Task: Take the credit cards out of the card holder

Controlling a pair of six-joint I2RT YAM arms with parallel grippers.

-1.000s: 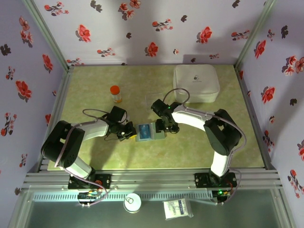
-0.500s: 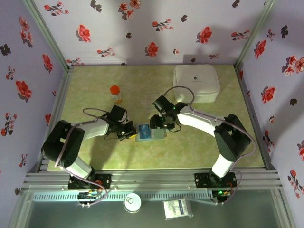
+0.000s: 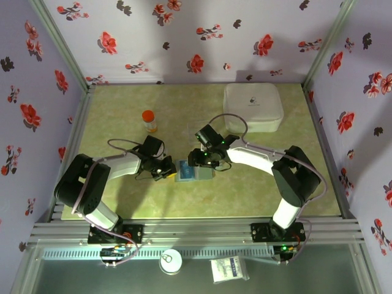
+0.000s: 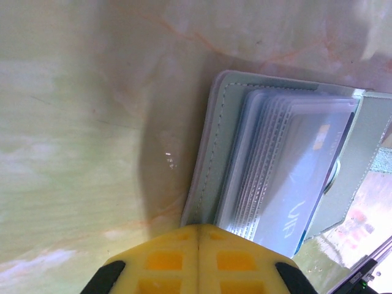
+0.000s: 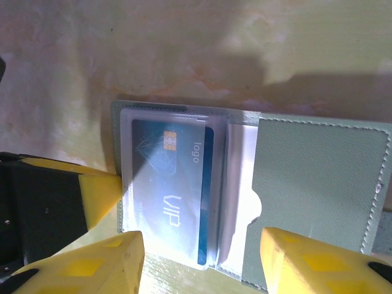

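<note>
Left hand (image 4: 199, 245) — fingers together — sits at card holder (image 5: 318, 184) edge; right hand (image 5: 202, 257), fingers apart, straddles blue card (image 5: 174, 184). Risk: pinching clear sleeve (image 5: 237, 165) too, dragging holder.

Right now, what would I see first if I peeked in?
The card holder lies open in the middle of the table, a blue card showing through its clear sleeve. Both grippers meet there: the left gripper shut at its edge, the right gripper open above it.
</note>
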